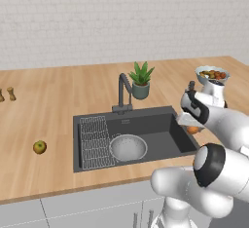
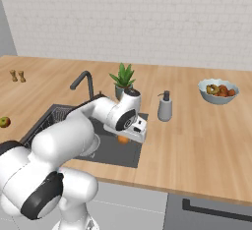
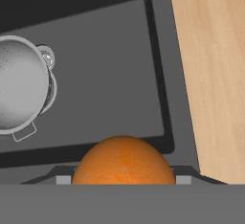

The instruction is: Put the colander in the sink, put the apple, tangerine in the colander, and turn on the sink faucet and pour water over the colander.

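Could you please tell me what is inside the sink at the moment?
The colander sits in the sink beside a wire rack, with no fruit in it. The colander covers most of the drain.

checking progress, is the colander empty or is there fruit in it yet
Empty. The colander sits in the sink with a bare bowl; the apple lies on the counter, and the gripper holds the tangerine.

I'm working in a rendered kitchen: a wooden counter [image 1: 58,100] with a dark sink [image 1: 160,129], gooseneck faucet [image 1: 123,91], fruit bowl [image 2: 218,91] and white brick wall [image 1: 121,17].
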